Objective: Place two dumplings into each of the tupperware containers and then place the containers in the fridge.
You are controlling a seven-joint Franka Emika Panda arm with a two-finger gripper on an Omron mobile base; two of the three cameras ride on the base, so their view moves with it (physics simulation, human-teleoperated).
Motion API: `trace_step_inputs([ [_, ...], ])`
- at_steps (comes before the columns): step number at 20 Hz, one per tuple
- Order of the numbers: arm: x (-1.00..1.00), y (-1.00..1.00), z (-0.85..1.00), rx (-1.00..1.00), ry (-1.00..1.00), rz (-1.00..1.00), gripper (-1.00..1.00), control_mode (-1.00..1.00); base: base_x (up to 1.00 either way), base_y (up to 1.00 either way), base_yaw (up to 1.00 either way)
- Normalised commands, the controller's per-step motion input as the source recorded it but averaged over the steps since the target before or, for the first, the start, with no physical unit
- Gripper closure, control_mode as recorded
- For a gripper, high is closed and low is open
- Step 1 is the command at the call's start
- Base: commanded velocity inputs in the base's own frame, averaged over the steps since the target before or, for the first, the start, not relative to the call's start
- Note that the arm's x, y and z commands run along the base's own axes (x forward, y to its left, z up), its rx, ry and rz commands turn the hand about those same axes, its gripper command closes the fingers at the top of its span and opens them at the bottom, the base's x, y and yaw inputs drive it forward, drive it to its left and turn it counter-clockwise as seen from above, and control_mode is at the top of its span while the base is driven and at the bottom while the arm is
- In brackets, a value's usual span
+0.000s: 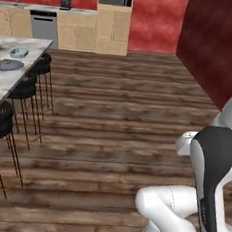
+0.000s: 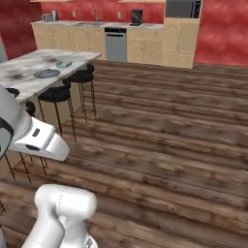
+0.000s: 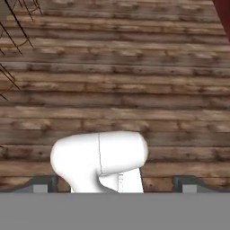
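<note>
Arm folded low over the wooden floor (image 3: pixel 134 67), far from the island counter (image 1: pixel 11 73); gripper (image 3: pixel 115 183) fingers spread, holding nothing

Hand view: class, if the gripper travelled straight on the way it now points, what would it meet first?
Probably the robot's own white arm: the gripper looks down at bare planks, with part of that arm between.
</note>
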Motion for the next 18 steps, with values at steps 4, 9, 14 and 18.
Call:
trace_step_inputs([
  [4, 0.00, 0.00, 0.00, 0.00, 0.00, 0.00, -1.00, 1.00, 0.92, -0.61, 0.45],
  [9, 0.00, 0.00, 0.00, 0.00, 0.00, 0.00, -1.00, 1.00, 0.84, -0.74, 0.41],
  [14, 0.00, 0.00, 0.00, 0.00, 0.00, 0.00, -1.00, 1.00, 0.80, -0.71, 0.42],
  [18, 0.00, 0.00, 0.00, 0.00, 0.00, 0.00, -1.00, 1.00, 0.87, -0.70, 0.43],
])
